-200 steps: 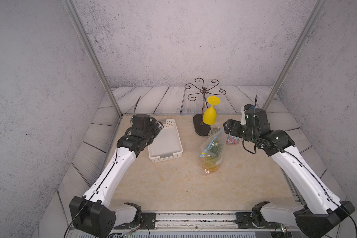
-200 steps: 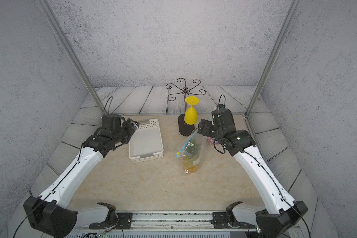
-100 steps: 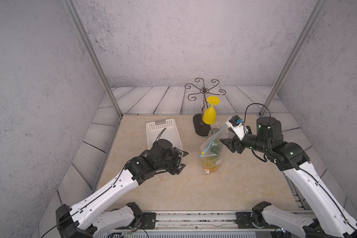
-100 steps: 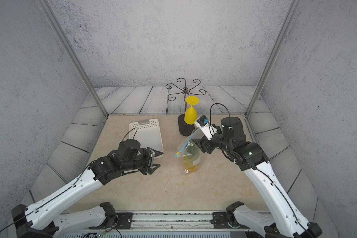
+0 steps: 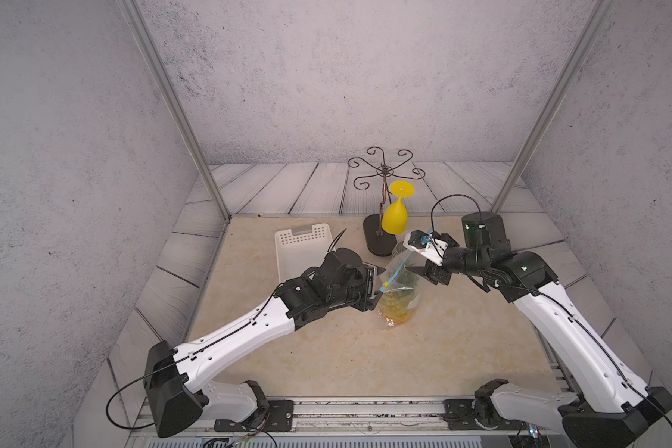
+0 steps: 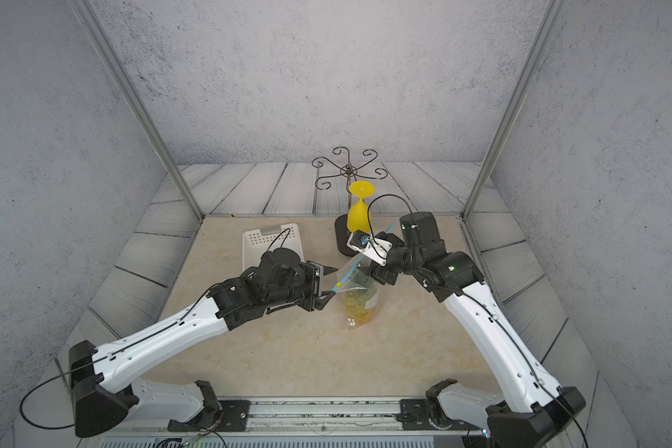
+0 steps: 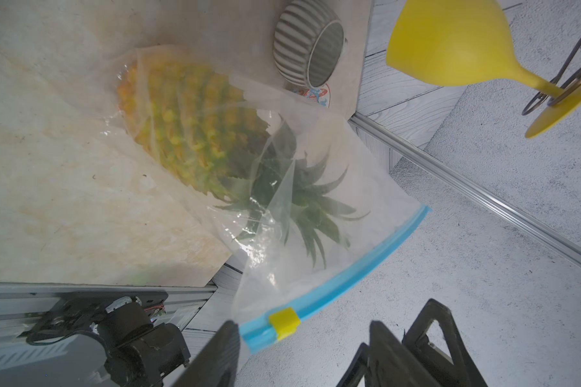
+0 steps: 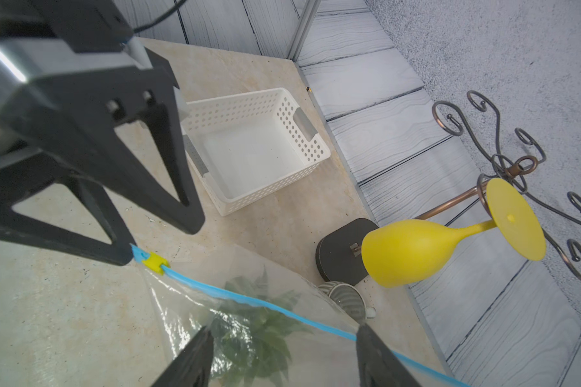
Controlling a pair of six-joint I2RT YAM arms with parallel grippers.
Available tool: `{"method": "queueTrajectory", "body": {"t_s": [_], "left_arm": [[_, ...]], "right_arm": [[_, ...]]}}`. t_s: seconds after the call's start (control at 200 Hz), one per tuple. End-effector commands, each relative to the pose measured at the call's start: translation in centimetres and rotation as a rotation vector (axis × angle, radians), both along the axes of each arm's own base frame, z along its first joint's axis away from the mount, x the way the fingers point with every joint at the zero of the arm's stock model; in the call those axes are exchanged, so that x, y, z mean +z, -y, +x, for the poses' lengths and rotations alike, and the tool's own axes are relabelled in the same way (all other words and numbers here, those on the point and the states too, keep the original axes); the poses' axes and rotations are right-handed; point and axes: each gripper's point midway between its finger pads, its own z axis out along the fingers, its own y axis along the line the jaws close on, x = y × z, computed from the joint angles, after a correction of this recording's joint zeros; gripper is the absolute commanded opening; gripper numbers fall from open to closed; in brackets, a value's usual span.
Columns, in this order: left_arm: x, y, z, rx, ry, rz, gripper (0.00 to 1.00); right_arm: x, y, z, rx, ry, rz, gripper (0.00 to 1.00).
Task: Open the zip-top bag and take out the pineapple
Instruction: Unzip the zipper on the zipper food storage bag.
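The clear zip-top bag [image 5: 400, 289] [image 6: 359, 289] stands upright mid-table, its blue zip strip [image 7: 359, 268] running slantwise along the top. Inside it stands the pineapple [image 7: 195, 127] [image 5: 398, 308], green crown [image 8: 255, 318] uppermost. My left gripper [image 5: 381, 285] [image 7: 302, 326] is open, level with the strip's near end. The yellow slider tab [image 7: 283, 321] [image 8: 153, 261] sits in the gap, and one fingertip [image 8: 125, 254] touches the strip's end. My right gripper [image 8: 284, 330] [image 6: 377, 271] is open too, its jaws straddling the bag's top over the crown, toward the strip's far end.
A white perforated basket [image 5: 303, 248] [image 8: 255, 150] sits at the back left. A wire stand [image 5: 383, 170] on a dark base [image 5: 377, 240] holds a yellow goblet [image 5: 394, 221] upside down just behind the bag. A ribbed grey cup [image 7: 309, 43] [image 8: 346, 298] lies beside that base.
My left arm swung from the basket at the back left over to the bag's slider end. My right gripper turned and moved across to the bag's top. Both jaws narrowed somewhat.
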Motion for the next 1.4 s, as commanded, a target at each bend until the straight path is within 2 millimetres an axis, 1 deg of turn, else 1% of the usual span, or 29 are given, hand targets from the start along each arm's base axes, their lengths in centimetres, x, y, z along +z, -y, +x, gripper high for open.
{"method": "queueTrajectory", "body": {"t_s": [0.0, 0.135, 0.22, 0.355, 0.43, 0.535, 0.666, 0.731, 0.751, 0.831, 0.916, 0.996, 1.041, 1.131, 1.286, 1.396], "left_arm": [[1.2, 0.1, -0.2, 0.172, -0.272, -0.188, 0.63], [0.5, -1.8, -1.7, 0.178, -0.305, -0.134, 0.63], [0.2, -2.1, -2.0, 0.184, -0.317, -0.138, 0.63], [-0.3, -0.8, -2.0, 0.167, -0.334, -0.154, 0.65], [-0.5, 0.0, -1.6, 0.164, -0.34, -0.168, 0.65], [-0.4, 1.1, -1.2, 0.148, -0.338, -0.174, 0.66], [-1.1, 1.6, -1.0, 0.151, -0.349, -0.166, 0.65], [-1.5, 1.6, -0.7, 0.168, -0.353, -0.163, 0.6], [-1.6, 1.6, -0.5, 0.177, -0.353, -0.168, 0.57], [-2.1, 1.6, 0.2, 0.205, -0.343, -0.175, 0.42], [-2.5, 1.2, 1.1, 0.225, -0.33, -0.167, 0.27], [-2.5, 0.6, 2.2, 0.248, -0.291, -0.16, 0.07], [-2.4, 0.2, 2.6, 0.25, -0.281, -0.153, 0.0], [-2.4, -1.0, 3.2, 0.247, -0.259, -0.122, 0.0], [-2.1, -3.7, 3.8, 0.21, -0.216, -0.049, 0.0], [-1.9, -4.6, 4.2, 0.173, -0.204, -0.044, 0.0]], "right_arm": [[0.0, 0.3, -0.3, -0.011, 0.001, -0.001, 0.67], [-0.2, 0.5, 0.0, -0.038, 0.004, 0.0, 0.67], [-0.1, 0.6, 0.1, -0.049, 0.003, 0.007, 0.67], [0.0, 0.5, 0.0, -0.052, 0.002, 0.02, 0.67], [0.3, 0.6, -0.1, -0.054, 0.003, 0.026, 0.67], [0.3, 0.6, -0.5, -0.05, -0.002, 0.03, 0.68], [0.4, 0.8, -0.8, -0.052, -0.001, 0.035, 0.68], [0.5, 0.8, -1.0, -0.052, -0.001, 0.043, 0.68], [0.5, 0.8, -1.1, -0.052, -0.003, 0.045, 0.68], [0.7, 0.9, -1.5, -0.046, 0.001, 0.054, 0.68], [0.9, 0.9, -1.8, -0.04, 0.003, 0.058, 0.69], [0.8, 0.8, -1.9, -0.036, -0.007, 0.058, 0.71], [0.6, 0.8, -1.8, -0.037, -0.018, 0.056, 0.72], [0.3, 0.6, -1.4, -0.047, -0.045, 0.053, 0.73], [0.7, 0.1, -0.7, -0.05, -0.061, 0.072, 0.74], [0.6, -0.6, -0.5, -0.03, -0.061, 0.065, 0.74]]}}
